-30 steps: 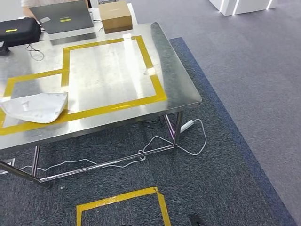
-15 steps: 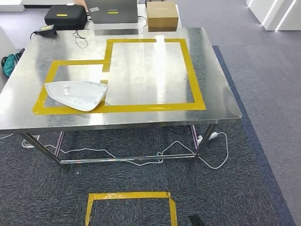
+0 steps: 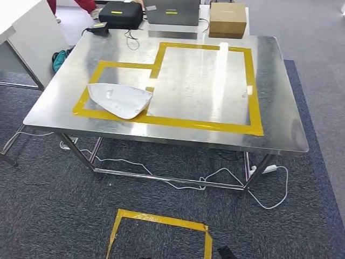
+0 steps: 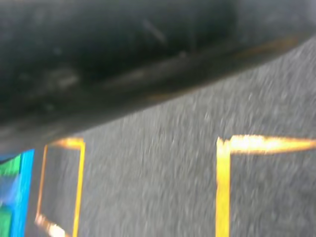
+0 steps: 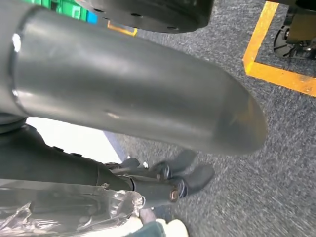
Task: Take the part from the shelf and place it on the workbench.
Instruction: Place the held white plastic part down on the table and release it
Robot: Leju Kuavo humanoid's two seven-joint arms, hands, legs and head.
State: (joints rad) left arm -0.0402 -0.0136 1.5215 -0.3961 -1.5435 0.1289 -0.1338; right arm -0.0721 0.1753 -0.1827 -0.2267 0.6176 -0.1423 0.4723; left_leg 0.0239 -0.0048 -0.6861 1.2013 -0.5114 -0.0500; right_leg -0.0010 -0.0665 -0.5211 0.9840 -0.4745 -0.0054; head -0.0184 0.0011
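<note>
desk (image 3: 281,135) of bare steel stands ahead of me in the head view, marked with yellow tape. one white part (image 3: 120,100) lies flat on it, inside the smaller taped rectangle near the desk's left end, its tip crossing the tape toward the larger rectangle. at the far edge i count one black case (image 3: 121,14), one laptop (image 3: 173,12) and one cardboard box (image 3: 227,20). white cables (image 3: 268,202) trail on the carpet under the desk, and one yellow taped square (image 3: 163,221) marks the floor in front.

my left wrist view is blurred: grey carpet (image 4: 156,182) with yellow tape lines.

my right wrist view shows dark fingers (image 5: 190,175) of my right robot hand over the carpet; whether they are apart or together i cannot tell.
</note>
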